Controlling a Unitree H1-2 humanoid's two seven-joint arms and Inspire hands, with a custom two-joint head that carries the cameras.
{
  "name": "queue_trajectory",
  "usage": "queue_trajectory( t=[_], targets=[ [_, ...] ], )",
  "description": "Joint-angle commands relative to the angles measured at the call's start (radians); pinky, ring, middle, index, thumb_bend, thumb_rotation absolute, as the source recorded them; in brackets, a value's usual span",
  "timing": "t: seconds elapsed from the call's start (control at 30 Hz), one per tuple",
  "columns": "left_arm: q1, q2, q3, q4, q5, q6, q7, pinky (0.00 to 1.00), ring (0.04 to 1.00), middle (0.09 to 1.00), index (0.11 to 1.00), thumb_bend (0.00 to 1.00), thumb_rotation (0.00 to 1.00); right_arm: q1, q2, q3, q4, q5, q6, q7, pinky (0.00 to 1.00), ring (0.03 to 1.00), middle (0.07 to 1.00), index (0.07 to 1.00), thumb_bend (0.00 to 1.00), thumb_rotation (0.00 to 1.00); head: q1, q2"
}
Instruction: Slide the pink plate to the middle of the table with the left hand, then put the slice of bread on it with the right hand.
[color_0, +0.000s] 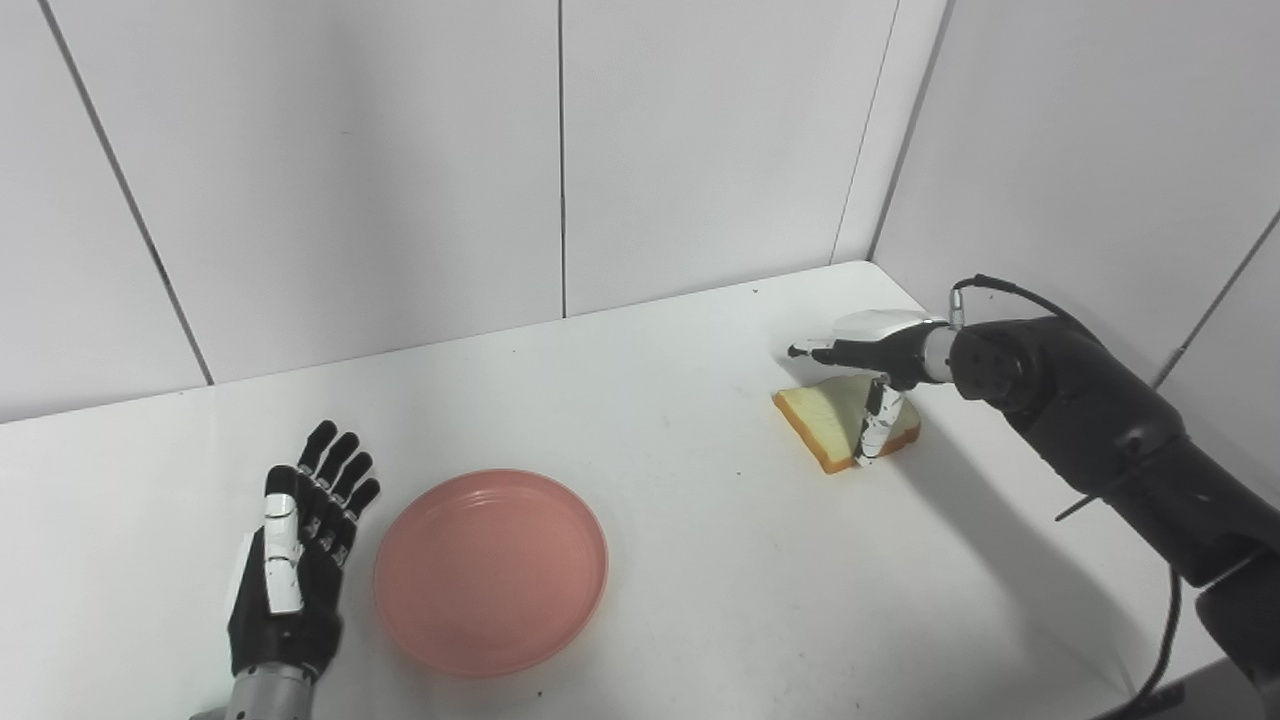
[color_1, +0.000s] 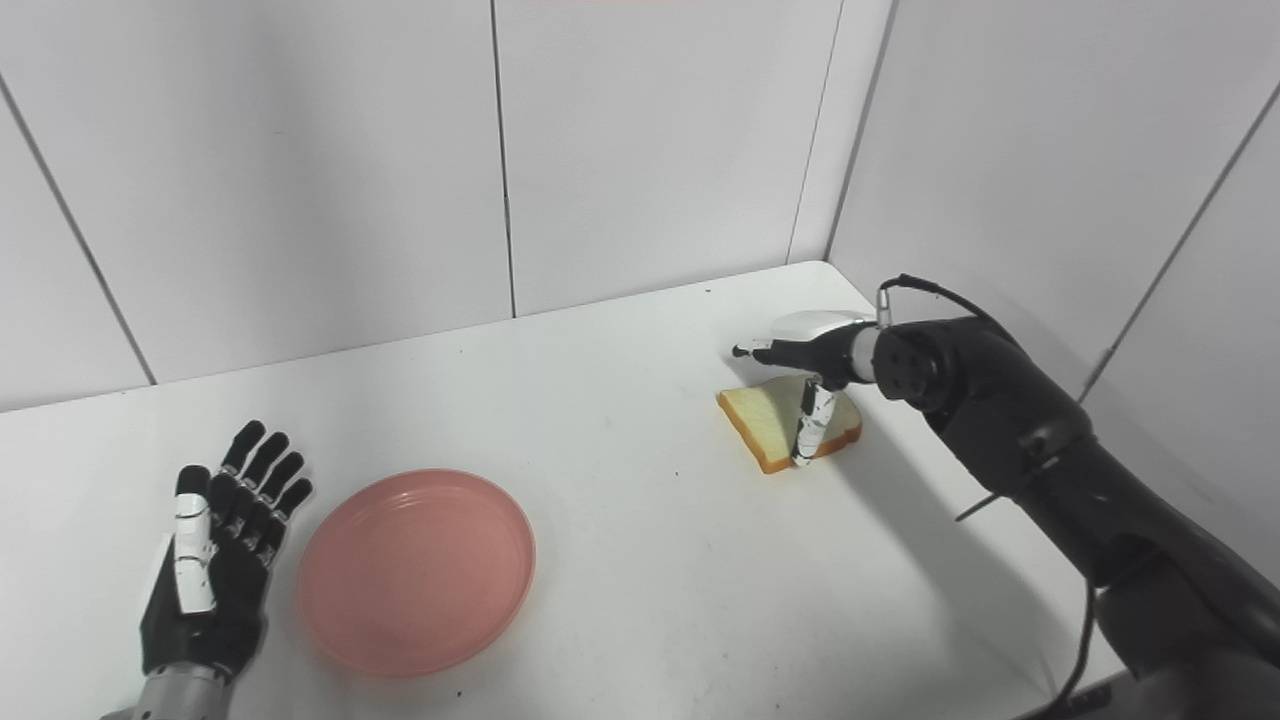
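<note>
On the white table (color_0: 700, 560), as the left eye view shows it, the pink plate (color_0: 491, 571) lies flat at the near left part. It is round, of a plain salmon pink, with a low raised rim and a shallow flat bottom, and nothing lies in it. Just beside its left edge rests the left hand (color_0: 296, 560), black with white and silver parts, the fingers straight and a little spread, holding nothing and not touching the plate. Toward the far right corner lies the slice of bread (color_0: 835, 420), pale cream on its face with a golden brown crust; it looks a little tilted, the far side raised. The right hand (color_0: 868, 372) is over it, the fingers stretched out level above the slice and the thumb pointing down in front of its near edge. The hand is wide, not closed on the bread; whether the thumb touches the crust I cannot tell.

From the right eye view, the plate (color_1: 415, 572) sits left of the table's middle, well apart from the bread (color_1: 770, 420). The left hand (color_1: 215, 570) lies open beside the plate, and the right hand (color_1: 805, 375) hangs open around the slice.
</note>
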Motion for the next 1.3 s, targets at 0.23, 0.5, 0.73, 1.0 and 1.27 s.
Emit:
queue_trajectory(
  t=[0.23,0.5,0.73,1.0,1.27],
  targets=[
    [-0.004,0.007,0.002,-0.022,0.001,-0.007,-0.002,0.92,0.932,0.934,0.904,0.71,0.96,-0.053,-0.046,0.015,-0.05,-0.078,-0.038,0.011,1.0,1.0,1.0,1.0,1.0,0.19,0.001,-0.001],
    [-0.005,0.005,0.001,-0.027,-0.002,-0.003,-0.003,0.92,0.934,0.937,0.908,0.71,0.95,-0.045,-0.036,0.017,-0.036,-0.086,-0.04,0.013,1.0,1.0,1.0,0.99,0.99,0.15,0.001,0.003],
    [-0.004,0.003,0.0,-0.033,0.001,0.0,0.001,0.92,0.933,0.935,0.904,0.71,0.95,-0.035,-0.026,0.015,-0.034,-0.099,-0.047,-0.019,1.0,1.0,1.0,0.946,0.97,0.12,0.001,0.003],
    [-0.003,0.002,-0.001,-0.037,0.0,0.002,0.0,0.92,0.933,0.935,0.905,0.71,0.95,-0.012,-0.008,-0.008,-0.009,-0.103,-0.069,-0.118,0.92,0.943,0.923,0.85,0.89,0.07,0.001,0.003],
    [-0.003,0.004,-0.002,-0.035,0.002,0.003,-0.001,0.93,0.933,0.934,0.905,0.71,0.95,0.014,0.009,-0.028,0.014,-0.102,-0.146,-0.255,0.76,0.826,0.821,0.742,0.86,0.04,-0.001,0.006]
  ],
)
